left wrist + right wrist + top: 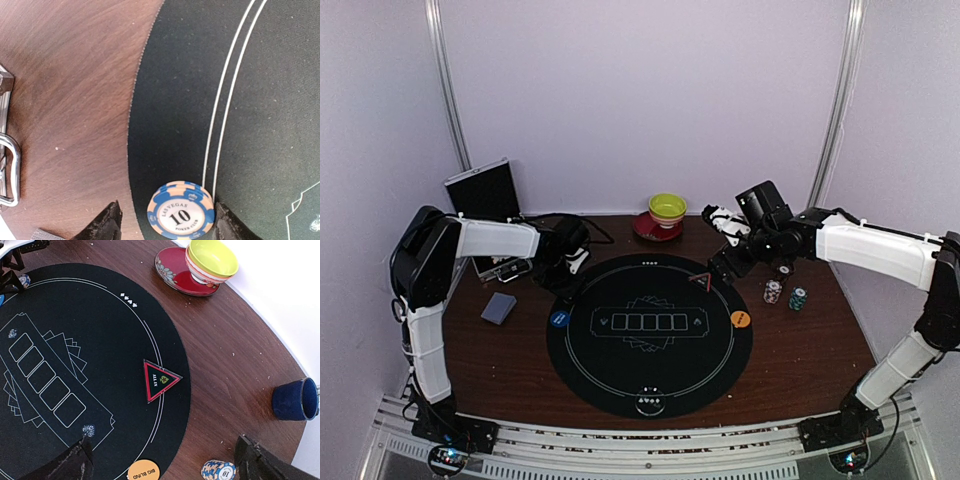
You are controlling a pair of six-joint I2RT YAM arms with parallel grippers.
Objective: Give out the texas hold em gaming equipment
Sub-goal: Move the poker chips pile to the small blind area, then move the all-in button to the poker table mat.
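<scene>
starting at the near side of the black mat [610,378], you have the orange button [740,319] on its right rim and the blue button [560,319] on its left rim. the card deck [499,307] lies just off the mat's left side, the chip stacks [773,291] off its right.

farther up, at the mat's far-left rim, your left gripper [167,222] straddles a short stack of blue-and-white chips [181,210], which stands on the mat against the outer white line. the jaws stand apart. one finger looks against the stack and the other shows a gap, so nothing is clamped. that stack seems to be the step in hand. centre the fingers on it and move vertically so it doesn't skid.

your right gripper [164,440] hangs wide apart and empty over the mat's far-right part, near the all-in triangle [159,380].
</scene>
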